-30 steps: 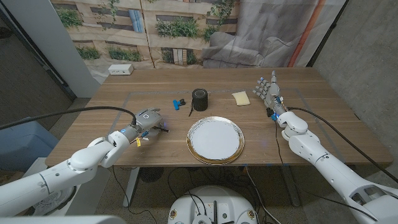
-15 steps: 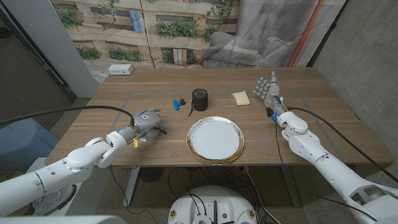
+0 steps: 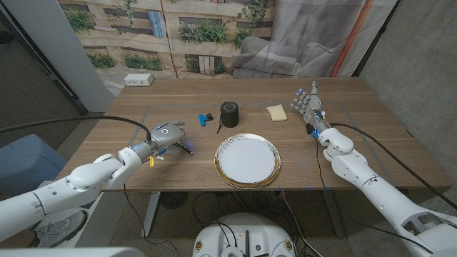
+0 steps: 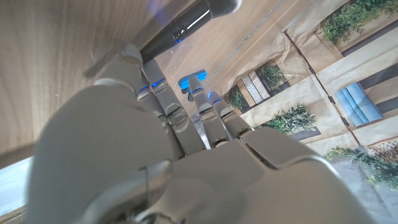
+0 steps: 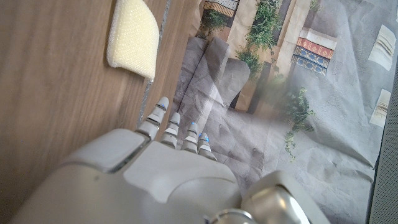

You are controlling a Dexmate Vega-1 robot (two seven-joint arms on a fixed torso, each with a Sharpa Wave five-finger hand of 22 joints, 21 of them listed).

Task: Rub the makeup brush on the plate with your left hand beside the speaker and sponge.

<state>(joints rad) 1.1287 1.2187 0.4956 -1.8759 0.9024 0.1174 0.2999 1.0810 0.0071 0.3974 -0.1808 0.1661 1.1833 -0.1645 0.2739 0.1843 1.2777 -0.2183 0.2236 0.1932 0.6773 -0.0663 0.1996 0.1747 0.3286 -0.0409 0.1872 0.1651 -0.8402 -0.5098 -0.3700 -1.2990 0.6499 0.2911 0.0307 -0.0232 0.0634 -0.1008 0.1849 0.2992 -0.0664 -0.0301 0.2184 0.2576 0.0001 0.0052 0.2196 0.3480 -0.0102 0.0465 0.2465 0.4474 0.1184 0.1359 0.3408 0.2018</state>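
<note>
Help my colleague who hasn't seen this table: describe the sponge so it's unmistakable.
Start from the round plate at the table's near middle, then look beyond it to the black speaker. Right of the speaker lies the sponge: pale yellow, flat, squarish.

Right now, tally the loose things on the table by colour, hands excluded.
Black: 2, speaker, makeup brush
Blue: 1, small blue object
Yellow: 1, sponge
White: 2, plate with gold rim, white box
Total: 6
</note>
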